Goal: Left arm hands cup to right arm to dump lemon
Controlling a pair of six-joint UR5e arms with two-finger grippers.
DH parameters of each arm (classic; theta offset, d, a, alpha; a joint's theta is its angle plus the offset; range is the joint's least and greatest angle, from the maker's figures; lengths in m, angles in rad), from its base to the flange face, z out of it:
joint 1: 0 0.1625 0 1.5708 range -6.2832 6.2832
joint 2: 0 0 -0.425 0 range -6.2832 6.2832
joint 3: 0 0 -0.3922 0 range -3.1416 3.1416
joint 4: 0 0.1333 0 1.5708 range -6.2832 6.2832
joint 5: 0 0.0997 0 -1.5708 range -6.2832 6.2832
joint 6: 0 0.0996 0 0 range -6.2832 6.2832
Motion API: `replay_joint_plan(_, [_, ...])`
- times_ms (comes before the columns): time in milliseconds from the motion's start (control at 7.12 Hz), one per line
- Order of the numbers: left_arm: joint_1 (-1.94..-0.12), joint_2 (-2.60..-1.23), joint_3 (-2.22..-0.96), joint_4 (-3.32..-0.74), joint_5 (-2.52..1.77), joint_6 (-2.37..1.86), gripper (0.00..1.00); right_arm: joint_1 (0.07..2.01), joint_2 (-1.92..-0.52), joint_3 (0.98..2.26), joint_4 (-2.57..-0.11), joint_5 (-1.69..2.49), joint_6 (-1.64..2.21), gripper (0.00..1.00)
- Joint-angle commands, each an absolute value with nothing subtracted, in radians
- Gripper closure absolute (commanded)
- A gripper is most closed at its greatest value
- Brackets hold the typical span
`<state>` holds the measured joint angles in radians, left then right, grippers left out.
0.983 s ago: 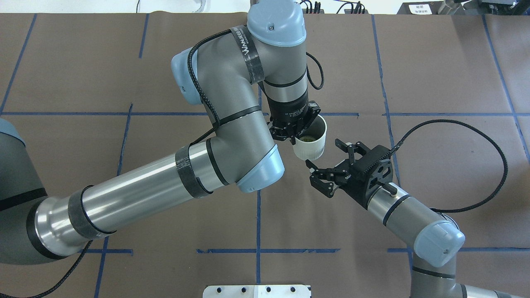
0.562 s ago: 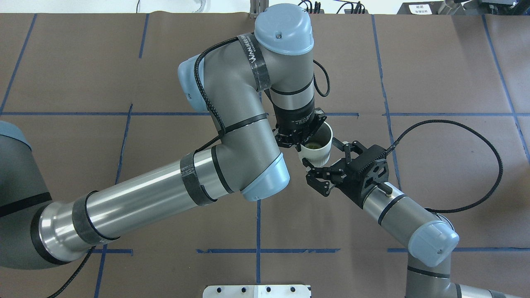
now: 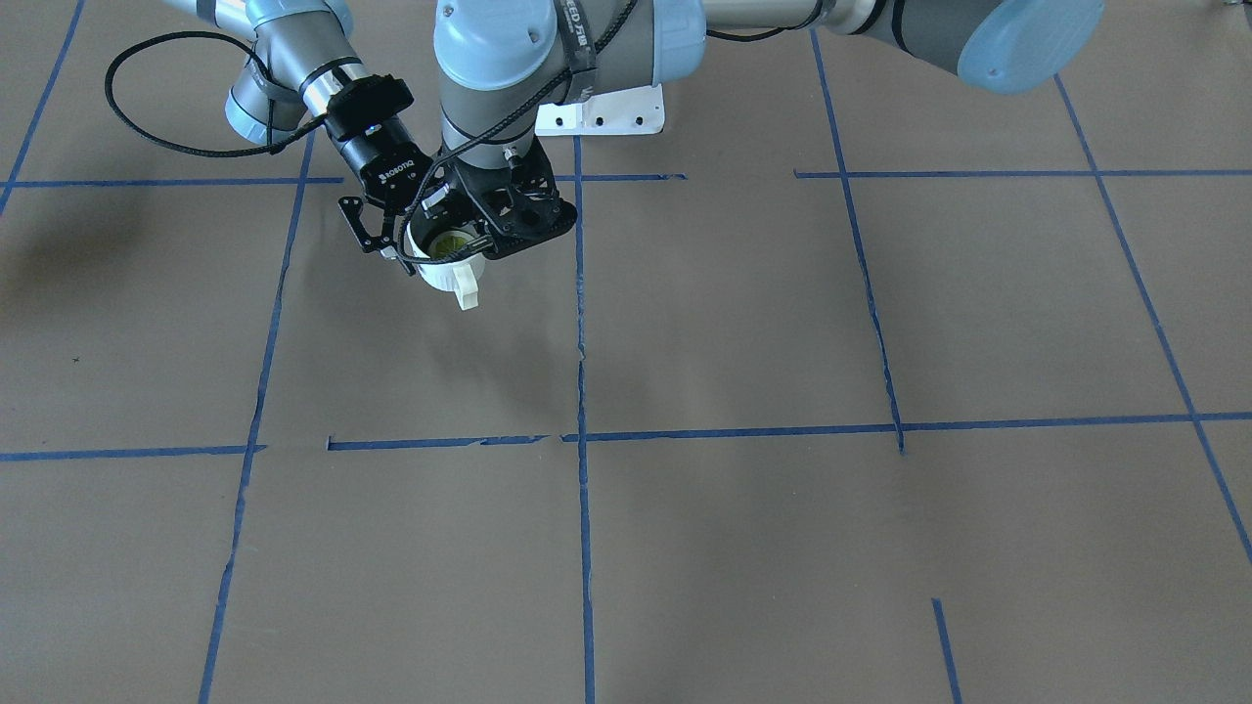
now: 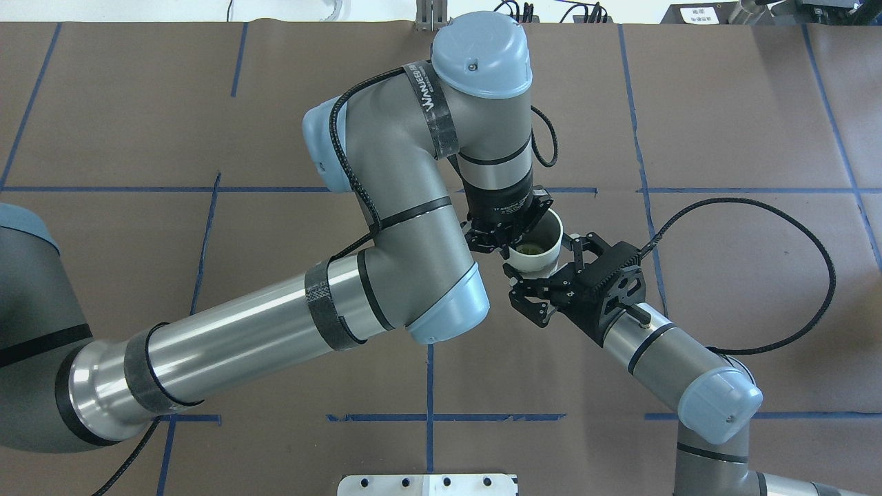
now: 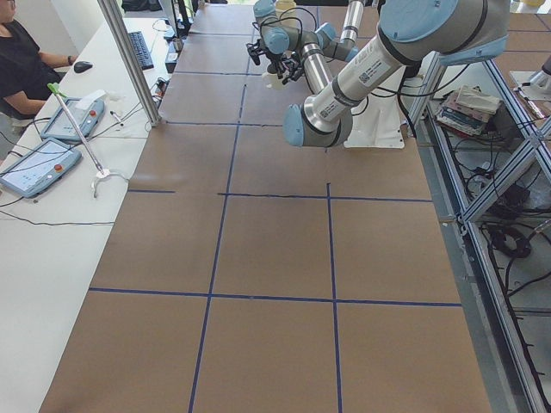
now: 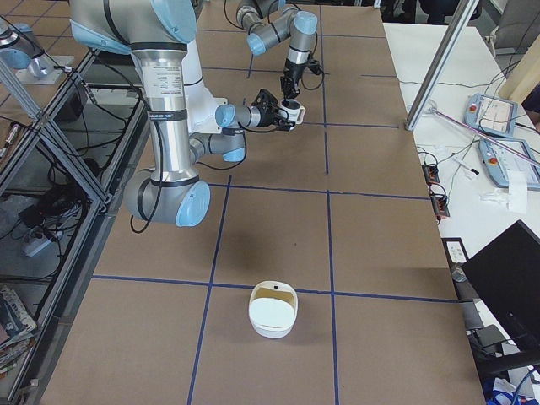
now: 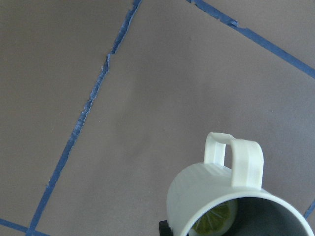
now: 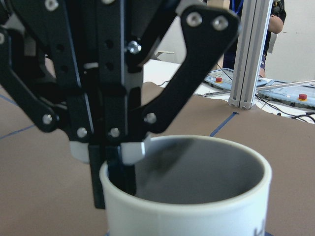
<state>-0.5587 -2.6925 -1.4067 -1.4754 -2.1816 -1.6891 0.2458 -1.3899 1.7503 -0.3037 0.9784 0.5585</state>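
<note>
Brown paper surface point(image 4: 723, 103), matte, gridded with blue tape point(image 4: 431, 386) that is frayed in spots.

Left arm point(image 4: 386, 275): thick grey tube, light-blue caps, reaching in from above. Right arm point(image 4: 661, 351): slimmer, comes in low and slanted from the robot's right, with a black cable looping off it.

White rounded tub point(image 6: 272, 316) sits on the surface well apart from both arms, maybe the dump spot.

Left hand point(image 4: 508, 234), black linkage fingers, is pinched on the cup's rim, one finger inside and one outside. It carries the cup clear of the surface.

Right hand point(image 4: 546, 265) is spread wide with white-padded tips. The cup body sits between its fingers. Contact can't be told, and there's no sign it has closed.

Key relation: the cup lies straight ahead of the right hand, inside its gap. The cup's axis is upright with the mouth up, so the grasp needs only a sideways squeeze on the wall below the left hand's pinch.

Cup point(image 4: 534, 260): small white mug, smooth glossy cylinder, grey inside. Its handle point(image 7: 236, 160), a flat loop, points away from the robot and off the right hand's closing line.

Lemon point(image 7: 216, 219): yellow, lying at the cup's bottom, partly hidden by the rim.
</note>
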Motion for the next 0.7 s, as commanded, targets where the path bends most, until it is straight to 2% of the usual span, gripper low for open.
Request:
replay_joint_plan(0, [-0.558, -2.697, -1.416, -1.474, -2.184, -1.69, 0.94, 0.245, -1.39, 1.741, -0.304, 0.965, 0.557, 0.07])
replay_joint_plan(140, [-0.558, -2.697, -1.417, -1.476, -2.186, -1.689, 0.91, 0.245, -1.391, 1.735, -0.302, 0.957, 0.555, 0.28])
replay_joint_plan(281, [-0.558, -2.694, -1.423, -1.476, -2.187, -1.687, 0.8, 0.245, -1.391, 1.735, -0.304, 0.942, 0.533, 0.49])
replay_joint_plan(421, [-0.558, -2.691, -1.424, -1.48, -2.187, -1.684, 0.48, 0.241, -1.391, 1.726, -0.302, 0.915, 0.497, 0.57])
replay_joint_plan(562, [-0.561, -2.685, -1.445, -1.502, -2.183, -1.683, 0.08, 0.239, -1.393, 1.721, -0.301, 0.907, 0.494, 0.59])
